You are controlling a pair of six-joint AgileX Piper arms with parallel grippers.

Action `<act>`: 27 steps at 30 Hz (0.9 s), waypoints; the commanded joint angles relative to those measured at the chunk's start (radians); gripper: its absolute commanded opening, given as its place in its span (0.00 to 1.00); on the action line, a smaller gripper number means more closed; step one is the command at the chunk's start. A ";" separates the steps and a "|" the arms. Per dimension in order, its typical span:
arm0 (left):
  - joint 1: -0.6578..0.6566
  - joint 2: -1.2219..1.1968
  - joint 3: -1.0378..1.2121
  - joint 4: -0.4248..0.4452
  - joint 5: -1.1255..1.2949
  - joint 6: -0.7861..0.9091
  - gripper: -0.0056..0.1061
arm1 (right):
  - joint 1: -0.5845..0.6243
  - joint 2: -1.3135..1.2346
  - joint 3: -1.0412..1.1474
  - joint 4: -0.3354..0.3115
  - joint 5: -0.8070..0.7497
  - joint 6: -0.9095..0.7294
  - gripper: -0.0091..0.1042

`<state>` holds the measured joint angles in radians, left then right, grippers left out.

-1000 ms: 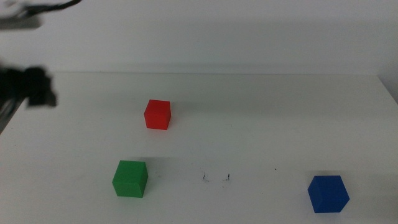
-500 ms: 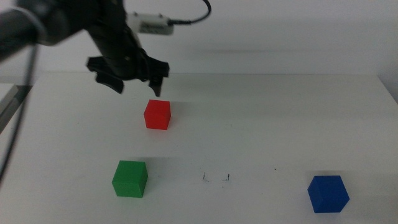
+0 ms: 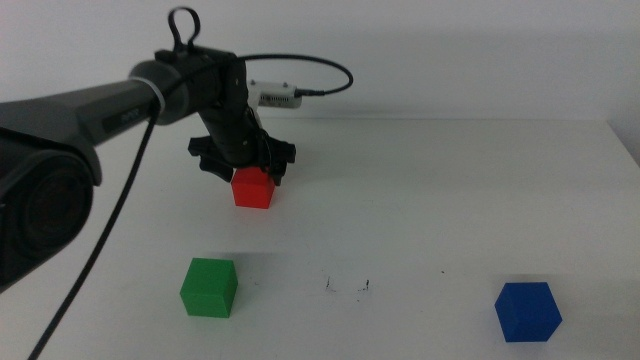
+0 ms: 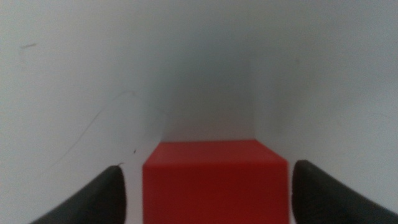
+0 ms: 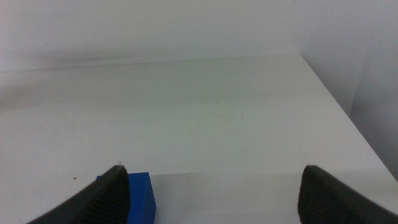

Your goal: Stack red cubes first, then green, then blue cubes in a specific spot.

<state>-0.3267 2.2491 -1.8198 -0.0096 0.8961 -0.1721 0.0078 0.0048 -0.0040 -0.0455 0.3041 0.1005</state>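
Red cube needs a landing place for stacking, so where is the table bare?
Bare: around the black specks, between green cube and blue cube; also the right half. Crowded: around the red cube, where the left gripper straddles it.

We see the left gripper [image 3: 243, 165] poised directly over the red cube [image 3: 252, 187] on our white table [image 3: 450, 190], jaws straddling it, while the green cube [image 3: 209, 287] sits nearer the camera, black specks [image 3: 347, 286] mark the tabletop, and the blue cube [image 3: 527, 310] lies far right.
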 commanded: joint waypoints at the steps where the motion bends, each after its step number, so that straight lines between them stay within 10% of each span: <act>1: -0.002 0.010 -0.008 0.010 -0.032 -0.008 0.76 | -0.008 -0.005 0.004 -0.004 -0.013 -0.003 0.90; 11: -0.091 -0.183 0.152 0.010 -0.019 -0.230 0.03 | -0.008 -0.005 0.004 -0.004 -0.013 -0.003 0.90; 21: -0.425 -0.350 0.420 0.263 -0.149 -0.746 0.04 | -0.008 -0.005 0.004 -0.004 -0.013 -0.003 0.90; 27: -0.431 -0.281 0.418 0.223 -0.194 -0.778 0.04 | -0.008 -0.005 0.004 -0.004 -0.013 -0.003 0.90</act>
<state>-0.7568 1.9562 -1.4048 0.2183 0.7205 -0.9310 0.0078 0.0048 -0.0040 -0.0455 0.3041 0.1005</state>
